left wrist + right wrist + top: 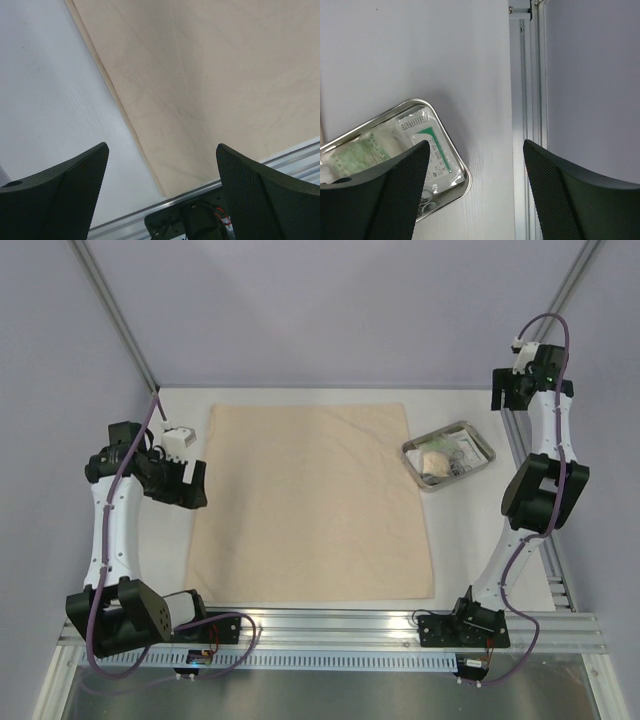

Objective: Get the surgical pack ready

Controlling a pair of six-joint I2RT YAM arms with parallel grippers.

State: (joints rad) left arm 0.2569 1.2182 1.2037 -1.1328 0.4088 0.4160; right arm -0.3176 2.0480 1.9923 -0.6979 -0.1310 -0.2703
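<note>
The large tan cloth sheet (310,500) lies flat in the middle of the white table. To its right stands the small steel tray (417,470), holding white packets (462,447) and a pale gauze pad (434,463). My left gripper (195,485) hovers open over the cloth's left edge (125,110), with nothing between its fingers (65,190). My right gripper (503,395) is raised at the far right, beyond the tray, open and empty. In the right wrist view the tray (468,180) shows a green-striped packet (432,145), a gauze packet (355,152) and steel ring handles (426,200).
An aluminium rail (400,625) runs along the near table edge and carries both arm bases. Another rail (525,100) borders the table's right side against the grey wall. Bare white table (50,100) lies left of the cloth.
</note>
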